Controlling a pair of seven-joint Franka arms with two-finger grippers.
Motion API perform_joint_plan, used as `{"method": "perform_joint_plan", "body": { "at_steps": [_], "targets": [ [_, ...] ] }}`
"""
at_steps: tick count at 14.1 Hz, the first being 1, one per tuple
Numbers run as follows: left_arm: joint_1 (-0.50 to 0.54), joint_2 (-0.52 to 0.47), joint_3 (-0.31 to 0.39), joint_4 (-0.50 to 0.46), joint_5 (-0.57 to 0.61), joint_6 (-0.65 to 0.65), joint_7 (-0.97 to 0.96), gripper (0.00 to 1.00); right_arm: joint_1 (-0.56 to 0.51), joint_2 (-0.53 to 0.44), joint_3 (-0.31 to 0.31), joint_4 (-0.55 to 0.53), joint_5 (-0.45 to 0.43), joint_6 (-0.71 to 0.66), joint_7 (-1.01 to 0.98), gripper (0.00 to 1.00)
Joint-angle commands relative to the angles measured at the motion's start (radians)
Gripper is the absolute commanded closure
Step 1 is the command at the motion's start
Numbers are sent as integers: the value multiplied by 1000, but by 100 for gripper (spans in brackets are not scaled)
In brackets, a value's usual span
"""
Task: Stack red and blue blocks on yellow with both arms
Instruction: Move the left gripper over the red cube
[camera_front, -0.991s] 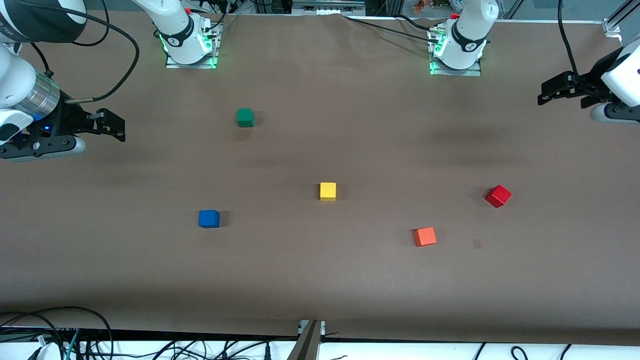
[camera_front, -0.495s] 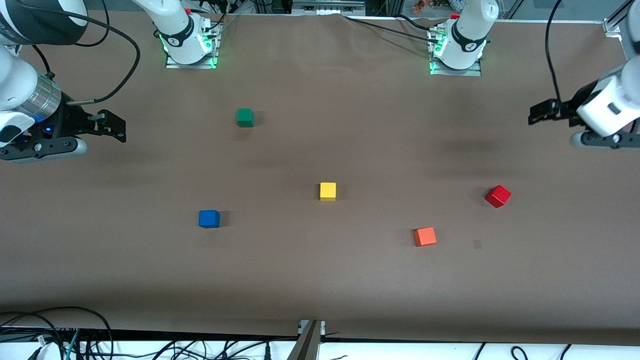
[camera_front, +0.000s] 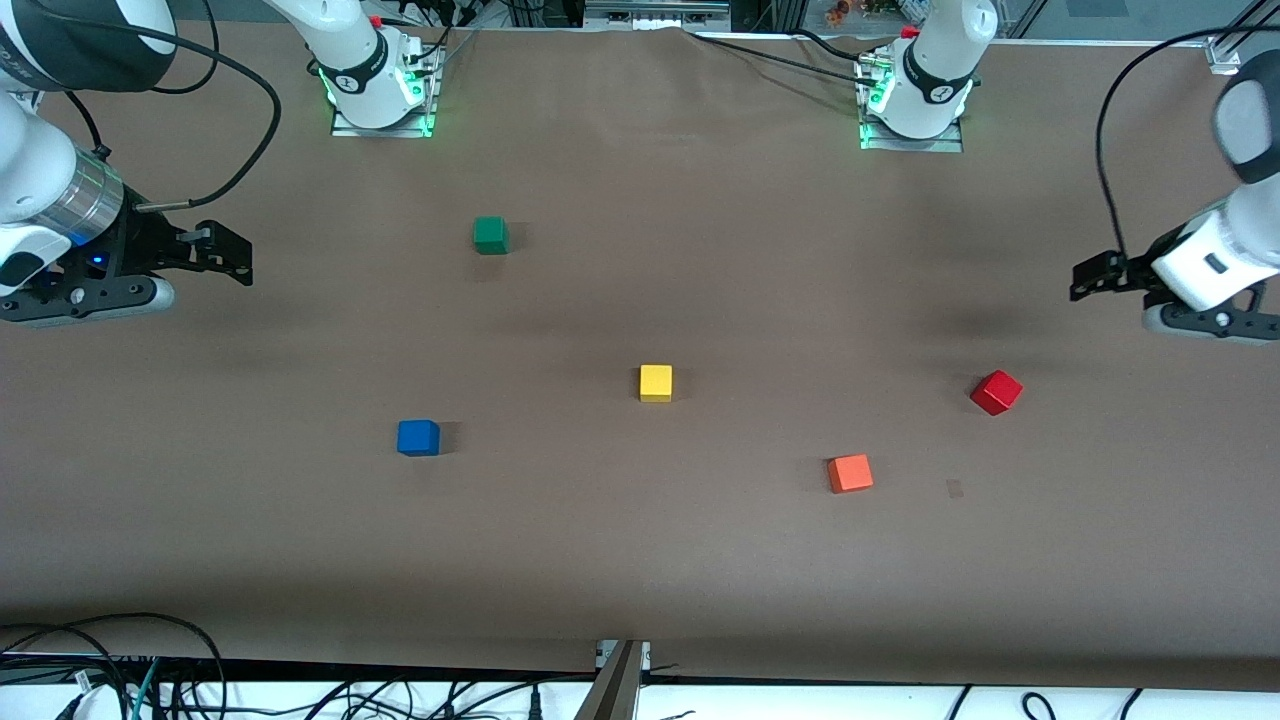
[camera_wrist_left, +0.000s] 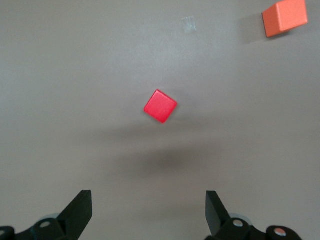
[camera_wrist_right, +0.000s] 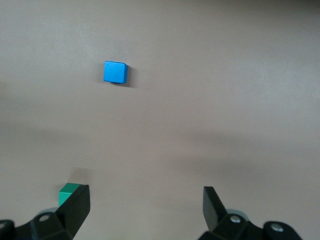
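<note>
Nothing stacked: red block (camera_front: 996, 392), blue block (camera_front: 418, 438), yellow block (camera_front: 656, 383) lay apart on surface (camera_front: 640, 560). Left claw (camera_wrist_left: 149, 212) over surface near red block, right claw (camera_wrist_right: 146, 210) over right arm's end: both released, empty.

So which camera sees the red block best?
The left wrist view: the red block sits big and mid-picture, turned cornerwise, ahead of the open left gripper. The front view shows it small. The right wrist view misses it.

A robotics lab: bolted arm bases (camera_front: 378, 95), loose cables (camera_front: 100, 670).
</note>
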Motion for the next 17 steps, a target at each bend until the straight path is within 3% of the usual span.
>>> {"method": "perform_joint_plan", "body": {
  "at_steps": [1,12,14,17],
  "targets": [
    [-6,-44,8,-120,19,141,-38,0,-1,-5,-1,-4,-8,3,-4,0],
    [-20,196,2,-206,6,604,-63,0,-1,-5,-1,-4,-8,3,-3,0],
    [-20,185,1,-223,6,582,-104,0,-1,-4,-1,-4,-8,3,-3,0],
    [-9,182,2,-230,4,427,-126,0,-1,-5,-1,-4,-8,3,-2,0]
  ]
}}
